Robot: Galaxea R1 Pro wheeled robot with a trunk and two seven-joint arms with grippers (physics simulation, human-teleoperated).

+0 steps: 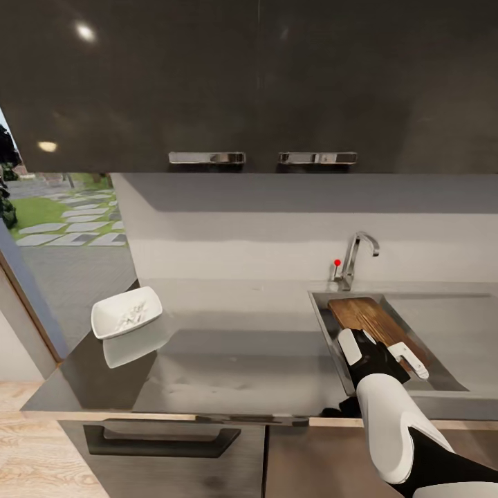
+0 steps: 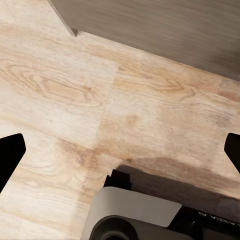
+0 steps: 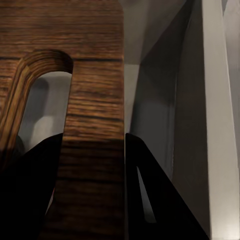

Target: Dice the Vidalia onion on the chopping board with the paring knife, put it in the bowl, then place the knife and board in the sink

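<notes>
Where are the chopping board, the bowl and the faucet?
chopping board [image 1: 360,315], head view, on its bare wooden face.
bowl [image 1: 104,319], head view, on its white rim.
faucet [image 1: 354,254], head view, on its chrome neck.

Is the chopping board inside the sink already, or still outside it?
Still outside: the chopping board is held tilted over the sink basin, right end effector gripping its handle end.

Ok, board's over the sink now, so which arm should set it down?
Right. The right gripper is clamped on the chopping board at its slot end, over the sink. The left gripper faces the floor.
</notes>
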